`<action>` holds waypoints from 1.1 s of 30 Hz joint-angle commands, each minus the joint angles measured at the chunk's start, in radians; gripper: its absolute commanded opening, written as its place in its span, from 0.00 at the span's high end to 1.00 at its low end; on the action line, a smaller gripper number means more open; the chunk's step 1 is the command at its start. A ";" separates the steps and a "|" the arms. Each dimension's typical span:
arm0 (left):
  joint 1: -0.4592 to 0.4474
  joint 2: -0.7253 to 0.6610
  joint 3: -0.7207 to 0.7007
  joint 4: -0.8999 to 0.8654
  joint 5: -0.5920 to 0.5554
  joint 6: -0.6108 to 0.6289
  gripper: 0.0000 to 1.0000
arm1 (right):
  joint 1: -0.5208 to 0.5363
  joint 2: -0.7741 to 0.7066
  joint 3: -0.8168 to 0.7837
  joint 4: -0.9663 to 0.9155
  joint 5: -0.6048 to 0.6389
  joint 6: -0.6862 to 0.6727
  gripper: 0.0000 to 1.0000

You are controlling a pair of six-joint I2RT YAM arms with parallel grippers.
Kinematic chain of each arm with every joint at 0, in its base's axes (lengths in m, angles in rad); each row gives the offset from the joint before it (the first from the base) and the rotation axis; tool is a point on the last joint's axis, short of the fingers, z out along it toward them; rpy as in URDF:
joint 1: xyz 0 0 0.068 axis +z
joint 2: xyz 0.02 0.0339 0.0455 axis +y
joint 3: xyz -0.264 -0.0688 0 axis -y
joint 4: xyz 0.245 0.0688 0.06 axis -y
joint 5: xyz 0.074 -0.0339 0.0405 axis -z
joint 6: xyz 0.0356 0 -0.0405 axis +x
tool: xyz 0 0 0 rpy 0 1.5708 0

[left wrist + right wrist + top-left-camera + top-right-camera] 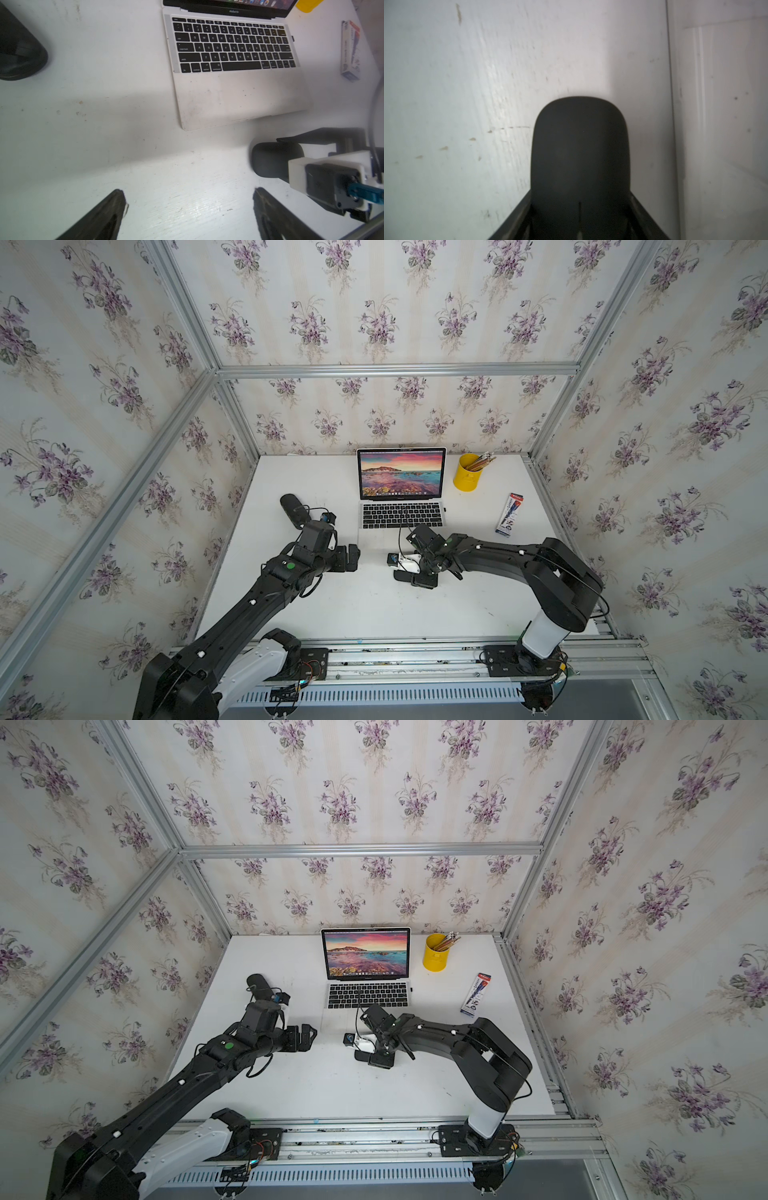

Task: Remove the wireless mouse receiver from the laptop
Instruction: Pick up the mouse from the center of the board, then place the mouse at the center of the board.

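Right gripper (580,196) is found low at the desk (332,614), closed about the mouse (579,145). In the right wrist view both fingers (517,220) appear pressed to its sides. Nothing else is held. Left gripper (187,218) is spread wide and empty over bare desk.

Laptop (382,514) is set open just beyond both grippers. The receiver (293,38) is seen as a tiny black stub plugged into the laptop's side edge, level with the upper key rows. From the right gripper it lies farther out and to the right, well apart. It is not yet touched.

Risks noted:
- The receiver cannot be taken by the right gripper while it is occupied by the mouse, which has to be set down or passed to the left gripper first.
- So little stub is exposed that a grip is likely to slip off, or to close on the laptop's edge instead.
- The laptop is braced by nothing, so a sideways pull may drag it across the desk rather than free the receiver.
- The raised screen may be struck on approach.
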 commanded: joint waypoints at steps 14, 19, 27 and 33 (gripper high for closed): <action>-0.030 0.071 -0.190 0.721 0.339 -0.276 0.01 | 0.011 -0.349 -0.210 0.474 -0.054 0.176 0.46; -0.056 0.131 -0.264 0.959 0.310 -0.377 0.01 | 0.011 -0.330 -0.201 0.518 -0.063 0.201 0.46; -0.116 0.200 -0.286 1.128 0.256 -0.433 0.01 | 0.011 -0.262 -0.176 0.581 -0.059 0.242 0.47; -0.149 0.270 -0.287 1.201 0.245 -0.471 0.07 | 0.013 -0.254 -0.158 0.611 -0.069 0.261 0.47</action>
